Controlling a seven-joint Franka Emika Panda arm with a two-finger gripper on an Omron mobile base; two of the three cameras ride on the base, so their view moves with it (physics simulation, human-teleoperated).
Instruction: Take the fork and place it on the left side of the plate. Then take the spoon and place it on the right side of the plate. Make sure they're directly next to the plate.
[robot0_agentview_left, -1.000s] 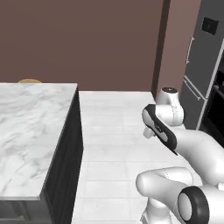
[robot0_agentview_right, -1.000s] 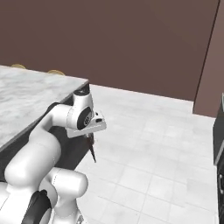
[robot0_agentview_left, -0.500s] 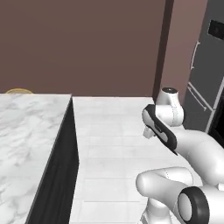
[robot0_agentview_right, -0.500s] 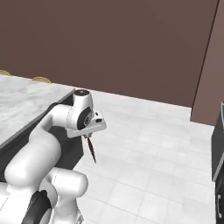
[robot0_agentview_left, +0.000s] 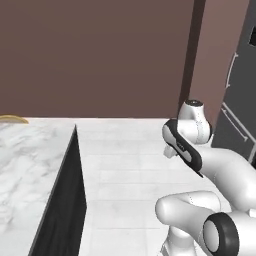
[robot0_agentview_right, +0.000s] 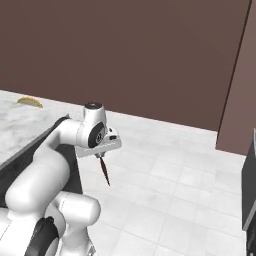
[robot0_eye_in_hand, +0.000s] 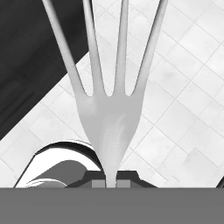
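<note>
My gripper (robot0_agentview_right: 100, 155) is shut on the fork (robot0_agentview_right: 104, 170), whose tined head hangs down from the fingers over the tiled floor, beside the counter's end. In the hand view the fork (robot0_eye_in_hand: 110, 111) rises from my gripper (robot0_eye_in_hand: 111, 183), its pale silver tines fanning toward the top of the picture. The white hand with its dark band (robot0_agentview_left: 176, 141) stands in the left base view, turned away from the camera. The spoon and the plate are out of view.
A marble counter (robot0_agentview_left: 25, 165) with a dark side panel (robot0_agentview_left: 65, 205) lies to the left, also seen as the counter (robot0_agentview_right: 20, 125). A tan curved thing (robot0_agentview_right: 30, 101) rests at its far edge. Dark tall appliances (robot0_agentview_left: 243, 100) stand at the right. Pale tiled floor (robot0_agentview_right: 170, 190) stretches ahead.
The whole scene has shifted: the base has turned, and the counter has slid leftward in both base views. The fork stays clamped in the gripper throughout.
</note>
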